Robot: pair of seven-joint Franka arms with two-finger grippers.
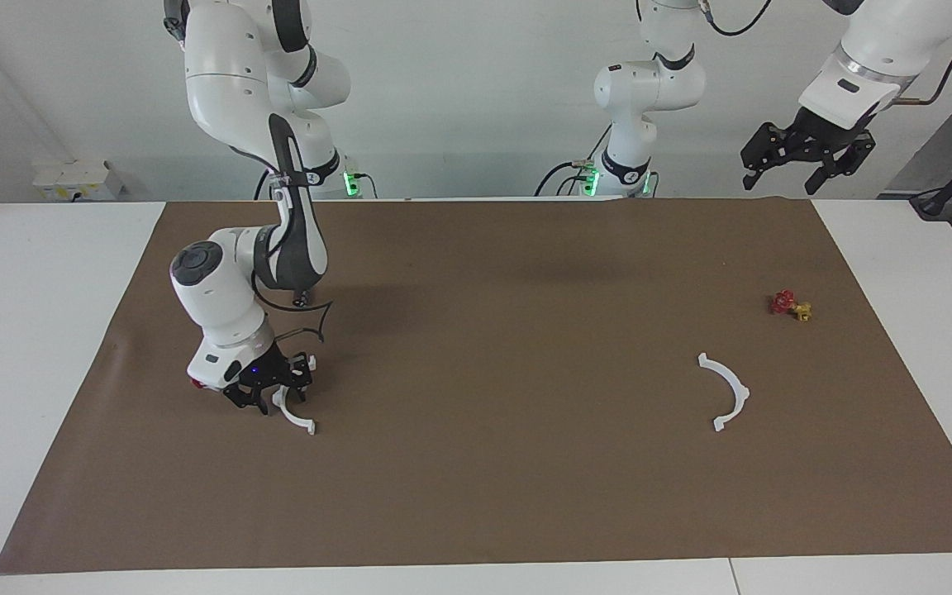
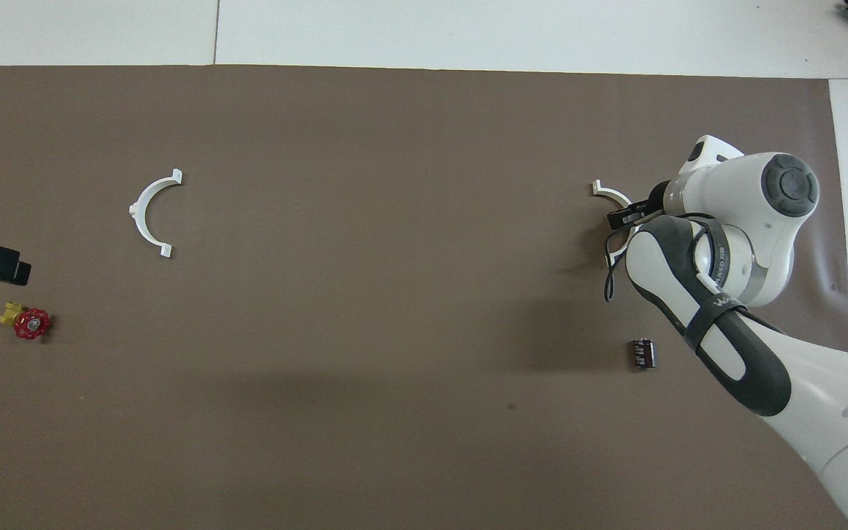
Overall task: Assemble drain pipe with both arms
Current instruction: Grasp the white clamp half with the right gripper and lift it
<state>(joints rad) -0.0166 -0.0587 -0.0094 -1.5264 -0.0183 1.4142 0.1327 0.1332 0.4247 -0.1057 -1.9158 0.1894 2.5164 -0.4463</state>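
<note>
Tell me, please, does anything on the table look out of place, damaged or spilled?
Nothing looks damaged or spilled. The two white arcs lie apart, one toward the left arm's end, the other under the right tool. The red and yellow valve and the black cylinder do not belong to the pipe.

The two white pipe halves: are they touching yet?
Apart. The facing view shows one arc under the right gripper, the other arc toward the left arm's end, bare mat between.
</note>
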